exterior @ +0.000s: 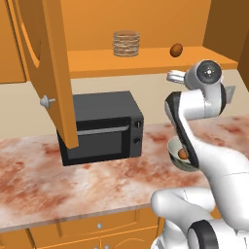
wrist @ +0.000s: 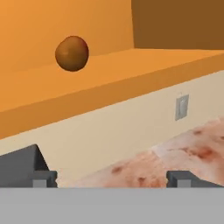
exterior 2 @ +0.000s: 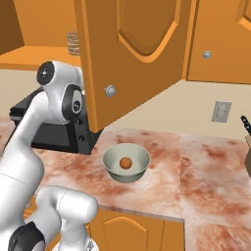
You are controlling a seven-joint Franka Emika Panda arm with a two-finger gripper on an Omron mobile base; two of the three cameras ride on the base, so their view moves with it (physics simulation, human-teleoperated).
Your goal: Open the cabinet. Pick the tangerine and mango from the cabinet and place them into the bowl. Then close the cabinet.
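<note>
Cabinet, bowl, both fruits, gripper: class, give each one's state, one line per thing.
cabinet: doors open.
tangerine: lying in the bowl.
bowl: upright on the counter, holding one fruit.
mango: resting on the cabinet shelf, not yet picked.
gripper: open, empty, below shelf level.

The cabinet (exterior: 146, 58) stands open, its left door (exterior: 48, 68) swung out over the microwave (exterior: 99, 127) and its right door (exterior 2: 132, 54) jutting above the bowl (exterior 2: 126, 164), so the shelf is reachable between them. On the shelf the mango (wrist: 71, 53) sits well apart from the ribbed cylinder (exterior: 126, 44), with bare shelf around it. The hand (wrist: 111, 177), jaws wide, faces it across open air; the desk (exterior 2: 206, 171) right of the bowl holds a knife block.
</note>
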